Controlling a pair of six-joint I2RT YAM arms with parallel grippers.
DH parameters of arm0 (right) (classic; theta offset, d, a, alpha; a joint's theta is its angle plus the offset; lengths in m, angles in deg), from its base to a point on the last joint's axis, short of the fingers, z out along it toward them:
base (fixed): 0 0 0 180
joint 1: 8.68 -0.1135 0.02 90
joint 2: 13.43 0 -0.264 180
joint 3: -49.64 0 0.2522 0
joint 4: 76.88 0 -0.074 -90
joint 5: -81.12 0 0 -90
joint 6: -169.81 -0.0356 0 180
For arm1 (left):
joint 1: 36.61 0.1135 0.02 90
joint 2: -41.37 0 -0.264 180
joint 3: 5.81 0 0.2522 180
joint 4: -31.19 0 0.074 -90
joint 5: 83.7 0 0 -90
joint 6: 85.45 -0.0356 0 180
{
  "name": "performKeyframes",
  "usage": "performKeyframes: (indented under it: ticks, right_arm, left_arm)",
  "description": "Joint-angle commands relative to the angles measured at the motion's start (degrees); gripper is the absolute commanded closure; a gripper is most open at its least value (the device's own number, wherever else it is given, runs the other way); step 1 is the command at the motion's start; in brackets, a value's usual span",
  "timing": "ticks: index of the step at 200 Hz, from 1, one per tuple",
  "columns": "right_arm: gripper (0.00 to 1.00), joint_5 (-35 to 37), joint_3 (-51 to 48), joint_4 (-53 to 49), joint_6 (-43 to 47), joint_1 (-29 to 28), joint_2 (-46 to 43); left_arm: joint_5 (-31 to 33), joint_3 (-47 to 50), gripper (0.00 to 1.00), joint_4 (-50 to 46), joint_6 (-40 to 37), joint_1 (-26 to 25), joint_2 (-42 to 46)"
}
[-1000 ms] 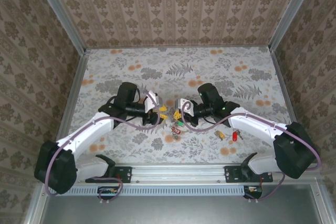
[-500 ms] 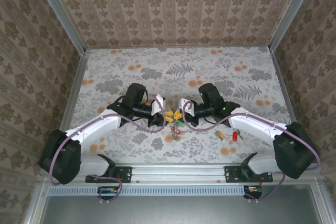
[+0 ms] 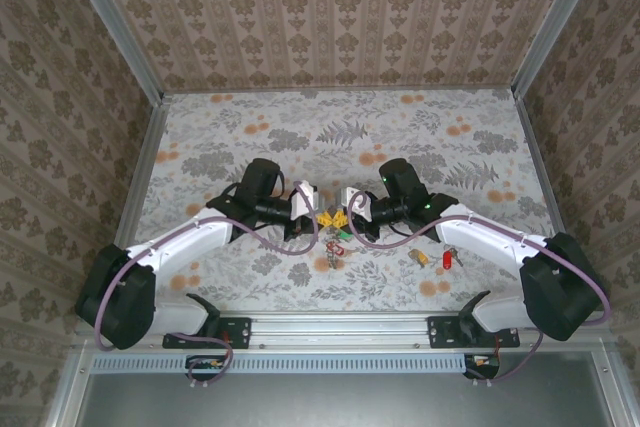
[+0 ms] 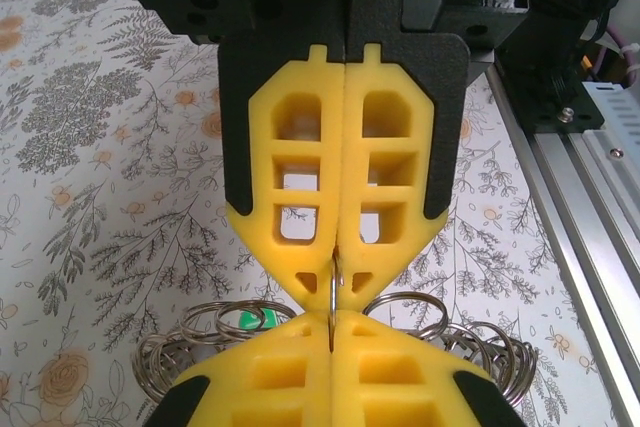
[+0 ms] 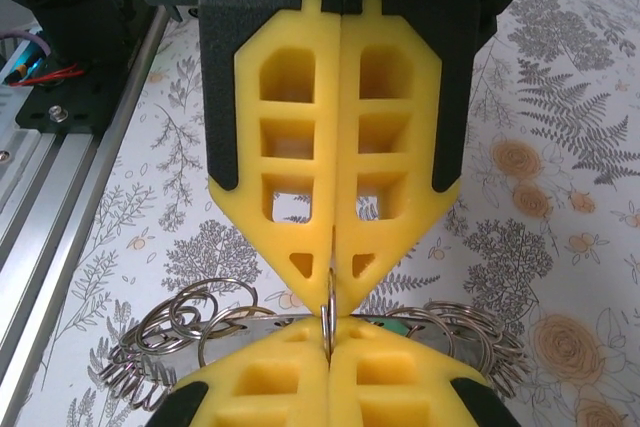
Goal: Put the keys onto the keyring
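My left gripper (image 3: 322,218) and right gripper (image 3: 341,219) meet tip to tip at the table's middle. Both are shut on the same thin silver loop of the keyring (image 4: 333,292), which stands edge-on between the two pairs of yellow fingers. In the left wrist view my left gripper (image 4: 336,285) pinches that loop, and coils of the keyring (image 4: 485,347) spread out behind. In the right wrist view my right gripper (image 5: 328,299) clamps the loop (image 5: 327,315). A green-headed key (image 4: 248,320) hangs among the coils. A red key (image 3: 447,259) and a yellow key (image 3: 421,257) lie on the table to the right.
The keyring bundle (image 3: 335,247) hangs or rests just below the two grippers. The metal rail (image 3: 340,327) with the arm bases runs along the near edge. Patterned walls (image 3: 340,17) enclose the floral table on three sides.
My left arm has swung right until its fingers face the right gripper's, and they have shut on the keyring loop. The right arm has stayed still.
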Motion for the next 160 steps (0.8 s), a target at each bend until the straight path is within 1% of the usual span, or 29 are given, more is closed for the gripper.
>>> performKeyframes:
  ticks: [1,26,84,119,139,152,160]
  right_arm:
    - [0.96,-1.0,0.2,1.6,-0.1,0.1,-0.9]
    - [0.89,1.5,-1.6,2.7,0.3,0.0,-1.9]
    - [0.88,3.2,-3.5,5.7,0.3,0.1,-2.1]
    - [0.85,4.9,-4.4,6.7,0.6,0.1,-2.4]
    - [0.86,5.0,-4.8,7.2,0.5,0.1,-2.6]
    - [0.9,4.9,-4.8,7.4,0.4,0.1,-2.7]
    - [0.91,4.9,-4.7,7.6,0.3,0.1,-2.6]
  left_arm:
    - [-0.1,-0.7,1.0,0.1,-1.4,-0.7,0.5]
    - [0.8,1.3,1.0,4.2,0.8,-0.7,1.4]
    - [0.2,3.3,1.0,8.2,3.5,-0.7,1.9]
    - [0.3,4.2,1.0,9.0,4.1,-0.7,2.7]
    - [0.5,4.5,1.0,8.9,4.1,-0.7,3.1]
    - [0.2,4.5,1.0,8.9,4.2,-0.7,3.1]
    - [0.3,4.5,1.0,8.8,4.2,-0.7,3.1]
